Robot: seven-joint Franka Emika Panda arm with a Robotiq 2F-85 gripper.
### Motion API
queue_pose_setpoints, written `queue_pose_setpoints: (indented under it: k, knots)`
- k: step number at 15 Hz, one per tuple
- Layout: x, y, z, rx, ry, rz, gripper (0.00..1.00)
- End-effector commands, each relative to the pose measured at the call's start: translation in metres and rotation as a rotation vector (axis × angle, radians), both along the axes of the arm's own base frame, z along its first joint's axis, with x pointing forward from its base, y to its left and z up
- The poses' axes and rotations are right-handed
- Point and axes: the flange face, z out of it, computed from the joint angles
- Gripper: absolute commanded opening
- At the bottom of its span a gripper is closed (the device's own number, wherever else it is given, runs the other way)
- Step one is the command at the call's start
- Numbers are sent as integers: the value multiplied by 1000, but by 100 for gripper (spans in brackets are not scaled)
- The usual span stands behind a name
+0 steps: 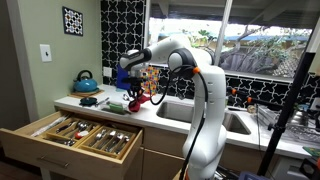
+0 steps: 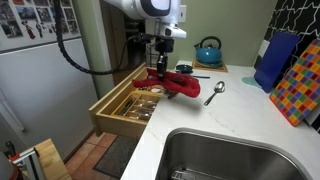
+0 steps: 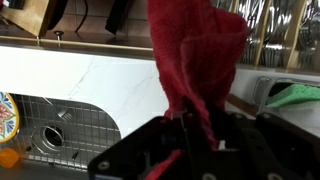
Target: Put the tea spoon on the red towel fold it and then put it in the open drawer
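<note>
The gripper (image 2: 160, 68) has its jaws clenched on the red towel (image 2: 172, 86). The towel is soft and fuzzy, and it is bunched up into a long, wrinkly lump. In the wrist view the red towel (image 3: 197, 58) fills the middle of the frame and goes right into the dark jaws at the bottom. In an exterior view the towel's wide end spreads out low by the front edge of the surface (image 2: 235, 110), just above the open drawer (image 2: 125, 108). I cannot tell if it touches the surface.

The tea spoon (image 2: 214, 93) is thin, shiny metal. It lies flat on the white, smooth surface just to the right of the towel, not on it. The drawer is a wooden box, pulled out at the lower left of both exterior views, with shiny forks and spoons in neat rows.

A round blue-green kettle (image 2: 208, 50) stands behind the towel, near the wall. A deep metal sink (image 2: 230, 155) sits at the lower right, well apart from the towel. There is bare white surface between the spoon and the sink. The white arm (image 1: 195, 90) is smooth and curved.
</note>
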Motion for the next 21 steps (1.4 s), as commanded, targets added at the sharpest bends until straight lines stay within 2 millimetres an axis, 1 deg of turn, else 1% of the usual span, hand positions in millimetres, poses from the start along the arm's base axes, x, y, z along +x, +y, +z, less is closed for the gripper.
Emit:
queue_pose_setpoints:
  k: [1, 4, 5, 6, 11, 14, 15, 16, 17, 18, 19, 21]
  knots:
    - [0, 0, 1, 0, 1, 0, 11]
    - [0, 0, 1, 0, 1, 0, 11]
    - [-2, 3, 4, 10, -5, -6, 3]
    - [-6, 13, 6, 29, 0, 4, 3]
    - [-38, 89, -3, 83, 113, -20, 3]
    - [-56, 132, -11, 119, 167, -4, 3]
    - [-61, 145, -18, 113, 156, -1, 3]
    - [-67, 157, -27, 131, 187, 20, 3]
    - [-70, 166, -39, 139, 190, 23, 3]
    - [-73, 175, -47, 164, 222, 28, 3]
    - [-77, 182, -59, 183, 248, 29, 3]
    - [-82, 193, -77, 212, 276, 32, 3]
